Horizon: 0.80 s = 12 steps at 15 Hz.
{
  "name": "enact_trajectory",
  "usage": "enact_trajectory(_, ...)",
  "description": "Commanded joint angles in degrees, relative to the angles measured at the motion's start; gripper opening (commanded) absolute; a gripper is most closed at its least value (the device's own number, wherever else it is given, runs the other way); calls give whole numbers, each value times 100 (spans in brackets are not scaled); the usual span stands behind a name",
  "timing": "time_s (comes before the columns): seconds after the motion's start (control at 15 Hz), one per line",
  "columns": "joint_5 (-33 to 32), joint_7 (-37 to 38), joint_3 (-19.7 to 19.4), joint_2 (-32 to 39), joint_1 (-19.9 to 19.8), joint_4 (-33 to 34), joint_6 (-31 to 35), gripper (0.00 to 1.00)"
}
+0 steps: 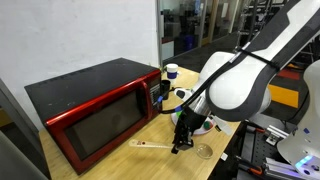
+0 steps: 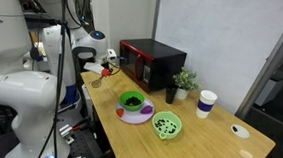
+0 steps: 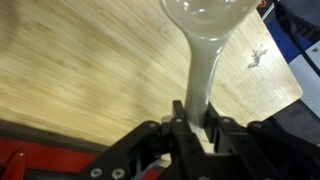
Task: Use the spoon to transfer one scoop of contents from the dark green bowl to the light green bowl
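Here, one pale plastic spoon (image 3: 203, 45) is being clamped by its slim handle in the pincer (image 3: 195, 120), its head out over the wooden bench (image 3: 90, 70). Two bowls are sitting close together, the dark green bowl (image 2: 121, 100) and the light green bowl (image 2: 174, 134), with dark contents (image 2: 133, 104) in both. The white arm (image 1: 235, 80) is bending down beside the red microwave (image 1: 95, 110).

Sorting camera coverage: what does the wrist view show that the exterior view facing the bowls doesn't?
Wrist only: the gripper shut on the spoon handle, close up. The round head looks pale, with no dark material visible on it.
Exterior only: the dark green bowl, the light green bowl with dark specks showing inside, and the white cup.
Both: the wooden table, the red microwave and the gripper, though it is tiny in the exterior view. I can make out the spoon's head there too.
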Motion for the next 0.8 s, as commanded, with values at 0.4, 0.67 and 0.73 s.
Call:
enact_trajectory(0.4, 214, -895, 142, 701, -65, 313, -24, 6)
enact_trajectory(0.67, 209, -1139, 137, 902, -101, 386, 29, 6)
enact_trajectory(0.73, 185, -1180, 124, 974, -109, 399, 52, 6)
